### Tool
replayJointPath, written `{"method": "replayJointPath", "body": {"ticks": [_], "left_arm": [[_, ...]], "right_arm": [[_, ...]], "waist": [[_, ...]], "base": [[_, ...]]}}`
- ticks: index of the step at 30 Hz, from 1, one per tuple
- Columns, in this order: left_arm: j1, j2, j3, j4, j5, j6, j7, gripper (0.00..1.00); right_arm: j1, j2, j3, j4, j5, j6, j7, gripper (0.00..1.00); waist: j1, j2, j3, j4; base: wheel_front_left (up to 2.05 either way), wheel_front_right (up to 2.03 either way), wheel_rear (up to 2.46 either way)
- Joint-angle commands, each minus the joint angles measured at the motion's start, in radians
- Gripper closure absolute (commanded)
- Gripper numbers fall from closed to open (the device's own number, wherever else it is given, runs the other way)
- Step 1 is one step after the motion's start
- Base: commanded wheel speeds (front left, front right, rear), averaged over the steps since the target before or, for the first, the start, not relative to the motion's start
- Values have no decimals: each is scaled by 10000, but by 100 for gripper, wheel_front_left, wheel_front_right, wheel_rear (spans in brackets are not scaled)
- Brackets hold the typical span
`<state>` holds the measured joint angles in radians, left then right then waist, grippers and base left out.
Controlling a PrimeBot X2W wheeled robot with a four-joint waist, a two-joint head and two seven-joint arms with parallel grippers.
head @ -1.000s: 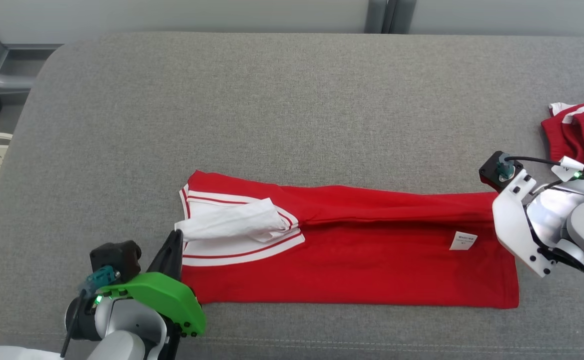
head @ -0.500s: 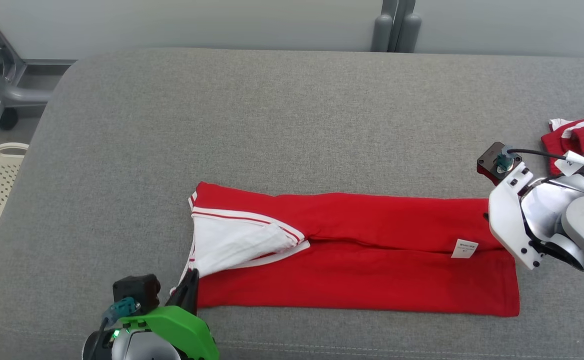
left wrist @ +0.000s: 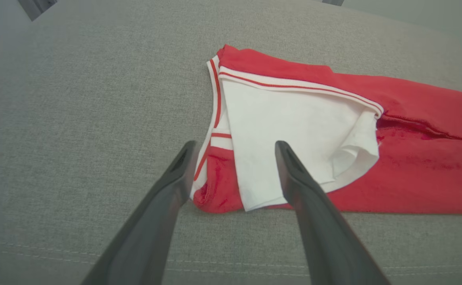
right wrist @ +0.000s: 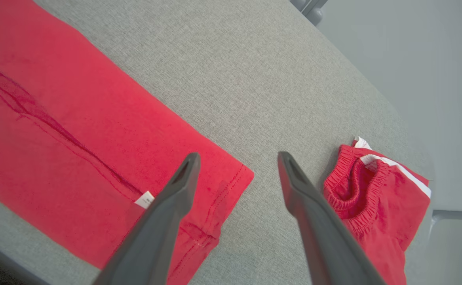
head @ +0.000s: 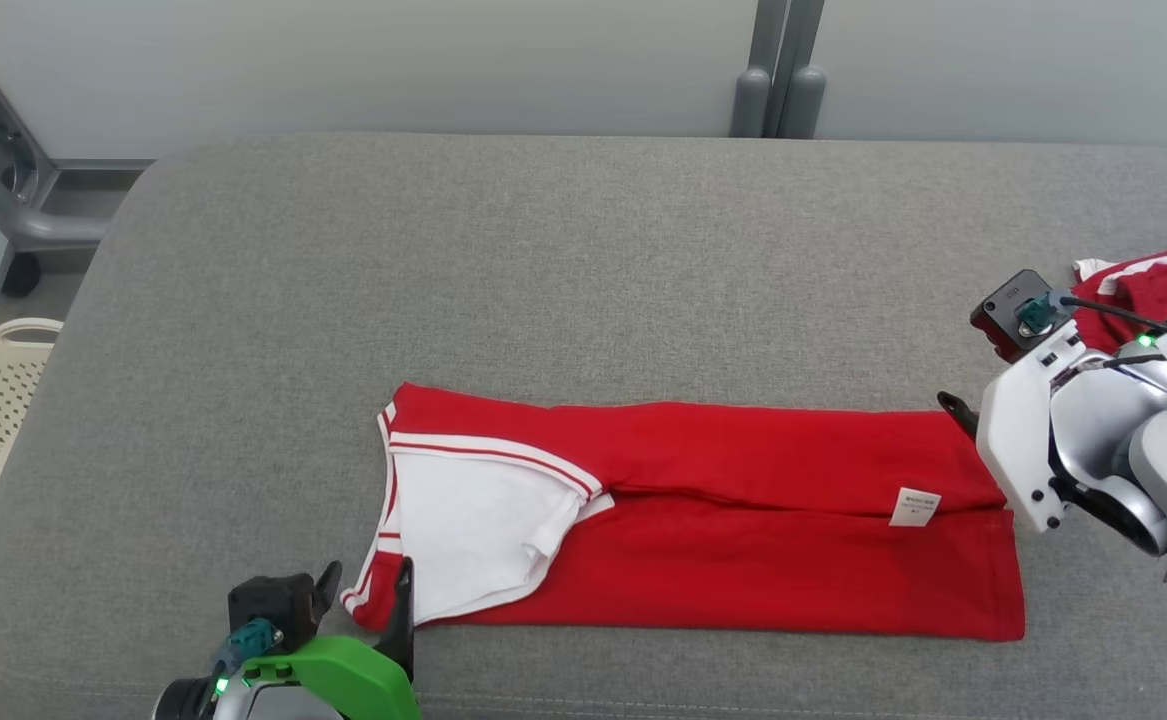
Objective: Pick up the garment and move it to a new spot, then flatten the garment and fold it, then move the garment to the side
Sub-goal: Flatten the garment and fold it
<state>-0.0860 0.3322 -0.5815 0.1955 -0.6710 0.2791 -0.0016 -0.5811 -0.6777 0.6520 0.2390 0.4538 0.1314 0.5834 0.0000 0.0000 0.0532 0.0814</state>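
Since a second ago: the head camera has tilted, so the frame has shifted. The white sleeve [head: 473,525], then bunched in the closed left gripper [left wrist: 234,145], now lies flatter on the red shirt [head: 743,545].

Left gripper: fingers spread, holding nothing, straddling the shirt's near sleeve-end corner; contact cannot be told.

Right gripper [right wrist: 238,156]: fingers spread, empty; one finger over the hem corner near the white label [right wrist: 144,199], the other over bare grey cushion [head: 583,250].

Shirt: folded into a long band, mid-cushion. Red shorts [right wrist: 377,198] lie apart, beyond the hem end.
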Motion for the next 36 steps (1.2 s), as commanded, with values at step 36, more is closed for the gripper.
{"method": "replayJointPath", "body": {"ticks": [36], "left_arm": [[361, -181, 1448, 774, 378, -930, -2472, 0]], "right_arm": [[5679, 6257, -7250, -877, -2956, -12, -6349, 0]], "waist": [[0, 0, -1607, -643]], "base": [[0, 0, 0]]}}
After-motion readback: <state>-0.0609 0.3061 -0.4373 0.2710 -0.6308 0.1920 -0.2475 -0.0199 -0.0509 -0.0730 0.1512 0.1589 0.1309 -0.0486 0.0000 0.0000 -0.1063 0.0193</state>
